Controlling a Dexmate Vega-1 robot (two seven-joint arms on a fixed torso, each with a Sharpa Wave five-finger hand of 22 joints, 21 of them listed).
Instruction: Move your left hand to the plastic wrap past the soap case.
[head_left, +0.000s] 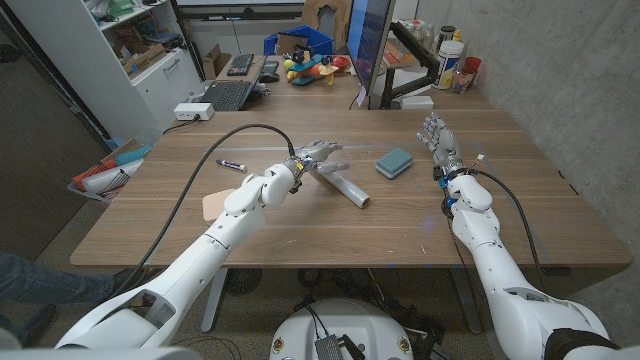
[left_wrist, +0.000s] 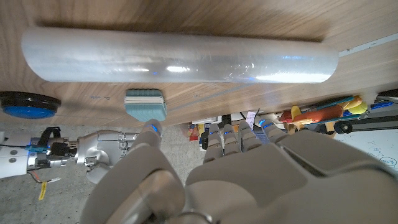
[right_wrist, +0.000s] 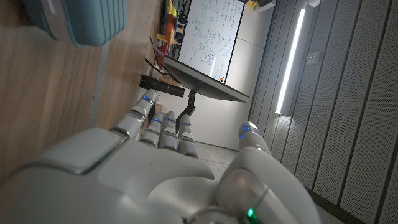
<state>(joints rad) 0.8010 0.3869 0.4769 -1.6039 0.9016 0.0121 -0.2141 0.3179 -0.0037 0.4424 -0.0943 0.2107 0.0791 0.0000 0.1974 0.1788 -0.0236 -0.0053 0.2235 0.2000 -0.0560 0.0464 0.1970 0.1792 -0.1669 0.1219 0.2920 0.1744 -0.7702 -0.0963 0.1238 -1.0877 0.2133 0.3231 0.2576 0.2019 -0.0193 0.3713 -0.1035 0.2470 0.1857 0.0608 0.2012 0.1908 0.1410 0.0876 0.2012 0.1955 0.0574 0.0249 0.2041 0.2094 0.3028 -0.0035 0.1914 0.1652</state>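
The plastic wrap (head_left: 341, 186) is a clear roll lying slantwise at mid-table, and in the left wrist view the plastic wrap (left_wrist: 180, 57) stretches just beyond my fingertips. My left hand (head_left: 318, 155) hovers at the roll's far end with its fingers spread and nothing in it; whether it touches the roll is unclear. From the wrist, my left hand (left_wrist: 205, 174) shows its palm side. The teal soap case (head_left: 395, 162) lies right of the roll, also the soap case (left_wrist: 146, 102) and soap case (right_wrist: 81, 22). My right hand (head_left: 437, 136) stands open beside the case, empty; my right hand (right_wrist: 155, 174) reaches with straight fingers.
A marker (head_left: 232, 164) and a tan flat piece (head_left: 215, 205) lie left of my left arm. A keyboard (head_left: 226, 95), a monitor (head_left: 376, 50) and toys (head_left: 312, 68) stand at the table's far edge. A concrete wall runs along the right.
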